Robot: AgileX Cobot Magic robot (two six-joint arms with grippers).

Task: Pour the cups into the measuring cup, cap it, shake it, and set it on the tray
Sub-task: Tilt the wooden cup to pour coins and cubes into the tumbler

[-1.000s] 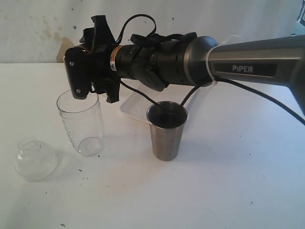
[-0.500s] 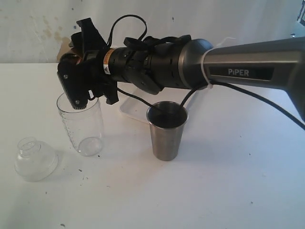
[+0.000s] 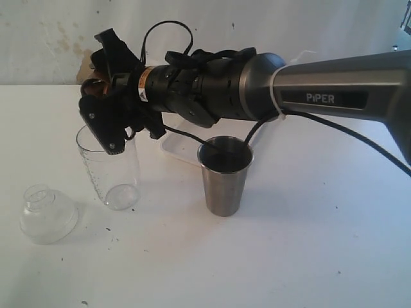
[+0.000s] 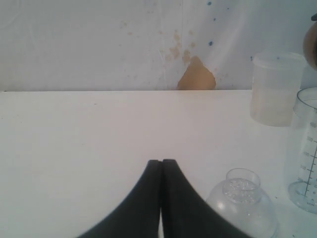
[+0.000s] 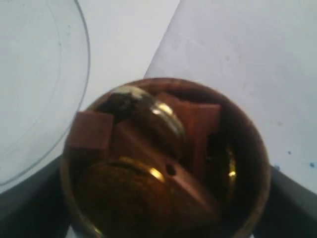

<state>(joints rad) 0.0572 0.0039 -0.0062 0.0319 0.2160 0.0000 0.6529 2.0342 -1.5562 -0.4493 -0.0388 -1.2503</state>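
Currently the wooden cup (image 5: pixel 166 158), loaded with brown and gold pieces, is clamped tilted in the right gripper (image 3: pixel 99 96), measuring cup (image 3: pixel 109 168) just below. Pieces could be spilled past the rim if tipped off-centre. Left gripper (image 4: pixel 161 166) is closed, empty.

I see clear domed cap (image 3: pixel 48 215) standing neck-up on white table (image 3: pixel 321 256), left side of ext view. Frosted plastic cup (image 4: pixel 275 89) upright twd back, near wall (image 4: pixel 74 39). Brown stain (image 4: pixel 196 75) at wall's base, plus small blue dots (image 4: pixel 210 43) higher up.
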